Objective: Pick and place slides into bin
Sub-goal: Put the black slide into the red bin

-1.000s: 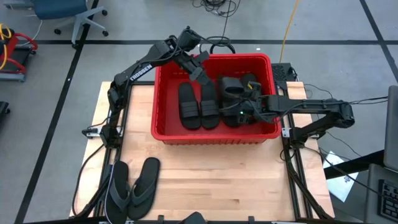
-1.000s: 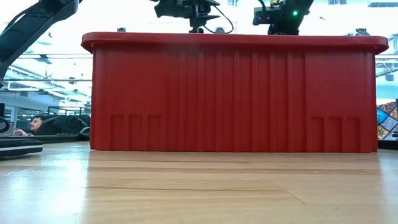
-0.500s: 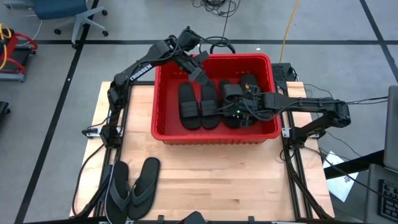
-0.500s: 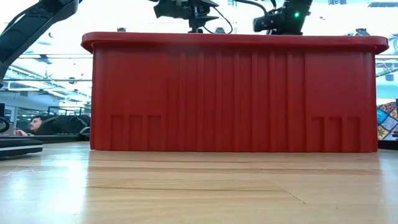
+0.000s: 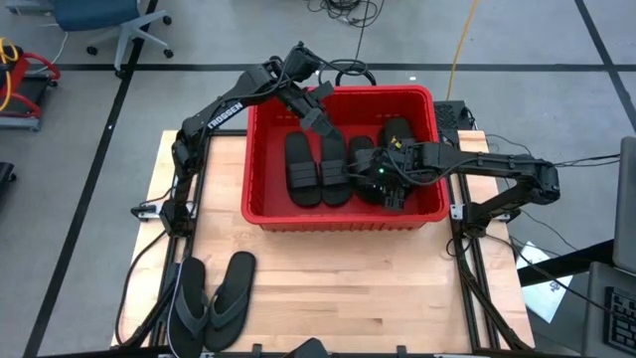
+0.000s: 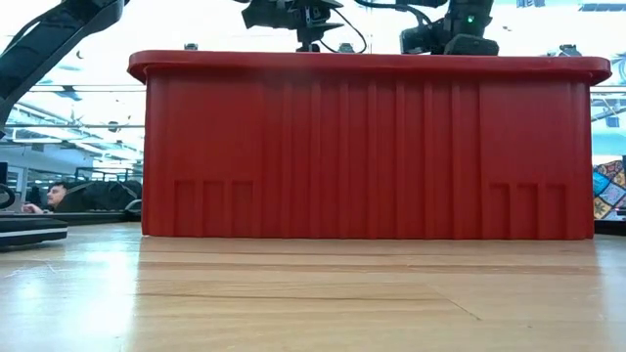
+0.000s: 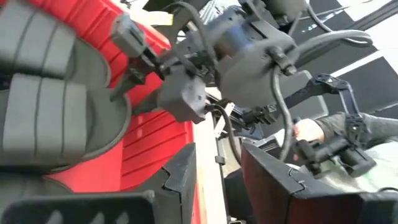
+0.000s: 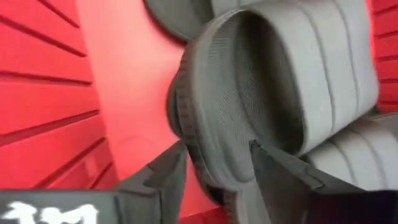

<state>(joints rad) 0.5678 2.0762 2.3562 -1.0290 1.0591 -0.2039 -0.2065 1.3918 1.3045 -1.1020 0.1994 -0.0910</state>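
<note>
A: Progress? How many slides are sitting in the bin point(image 5: 260, 214)?

B: Most of them. A pair of band-strap slides point(image 5: 318, 169) is lying flat side by side left of the bin's middle, and a darker cluster point(image 5: 383, 159) is piling up on the right side; I'm not getting an exact count there. Two thong flip-flops point(image 5: 211, 298) are still lying on the bench point(image 5: 397, 288) near its front left corner, well apart from the bin.

A: So what's left?

B: I'm judging just those two flip-flops, once the right arm is finishing its drop.

A: Right gripper point(image 5: 386, 189)?

B: It's hanging inside the bin over the right cluster. In the right wrist view a ribbed-strap slide point(image 8: 280, 81) is sitting between its fingers point(image 8: 280, 174), but I cannot tell whether the jaws are clamping it or letting go.

A: Left gripper point(image 5: 320, 121)?

B: It's hovering above the bin's back left part, jaws partly apart, nothing between them in its wrist view.

A: Orientation?

B: The flat pair is running long axis front to back. The flip-flops are doing roughly the same, tilting slightly, the right one leaning rightward at its far end
</note>
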